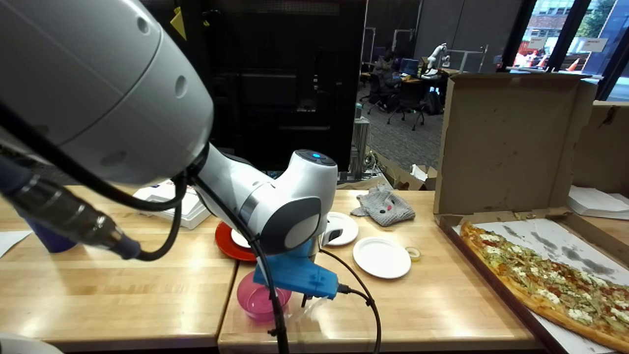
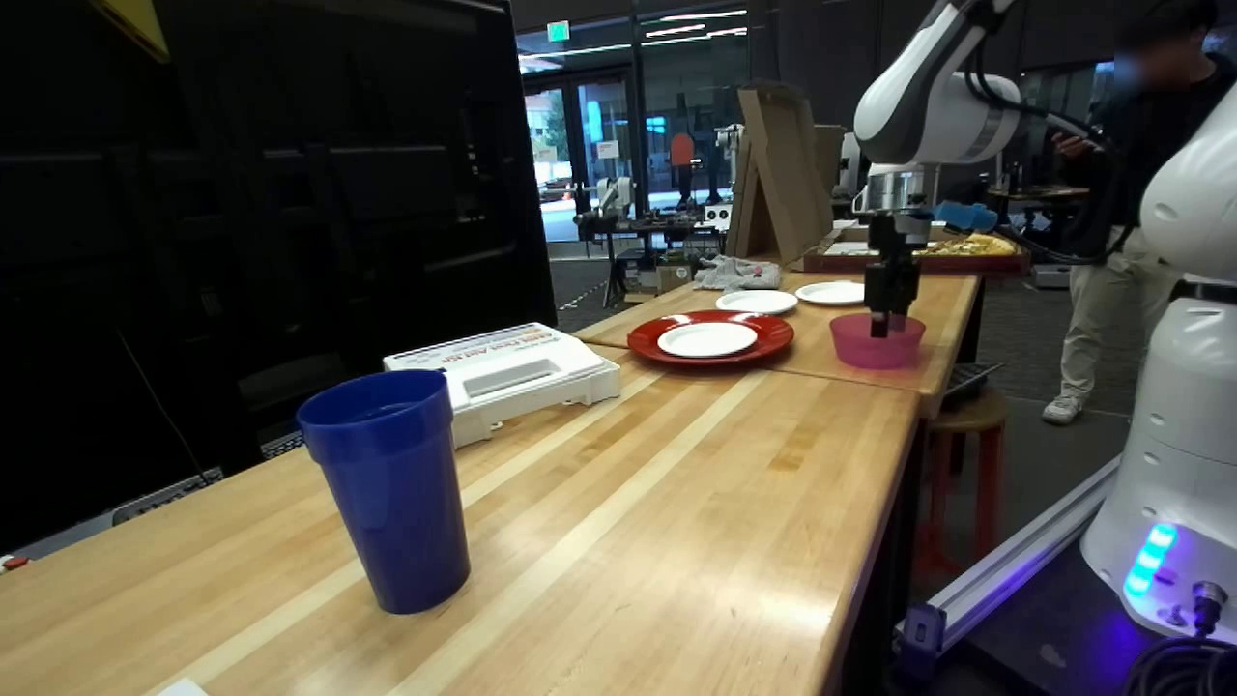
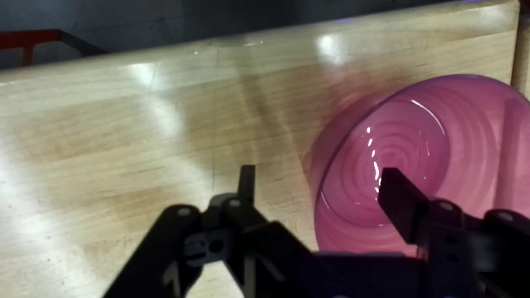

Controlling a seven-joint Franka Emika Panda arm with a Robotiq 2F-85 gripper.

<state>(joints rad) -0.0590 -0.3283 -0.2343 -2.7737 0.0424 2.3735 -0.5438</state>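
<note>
Bowl [image 3: 414, 149]: pink, see-through, upright; under the gripper [image 3: 318, 180], its wall lying between the fingers in the wrist view.
Gripper: black, pointing down, fingers well apart, one over the bowl's inside, its mate outside the rim; contact with the wall, cannot tell.
Table [image 3: 165, 136]: wood, beneath gripper and bowl.
White plate [image 1: 382, 257]: right of the gripper in an exterior view.
Red plate [image 2: 646, 340]: left of the gripper in both exterior views; small plate [image 2: 707, 338], also white, lying on it.
Further plate [image 1: 347, 227]: white, behind the gripper, partly hidden.
Tape [image 1: 416, 255]: roll, farther right of the gripper, just beside the white plate.
Cloth [image 1: 386, 206]: grey, knitted, behind the gripper and to its right.
Kit [image 2: 541, 353]: white case, left of the gripper, past the red plate.
Box [image 1: 511, 147]: cardboard, lid raised, far right of the gripper; pizza [image 1: 550, 280] inside.
Cup [image 2: 391, 503]: blue, far left of the gripper.
</note>
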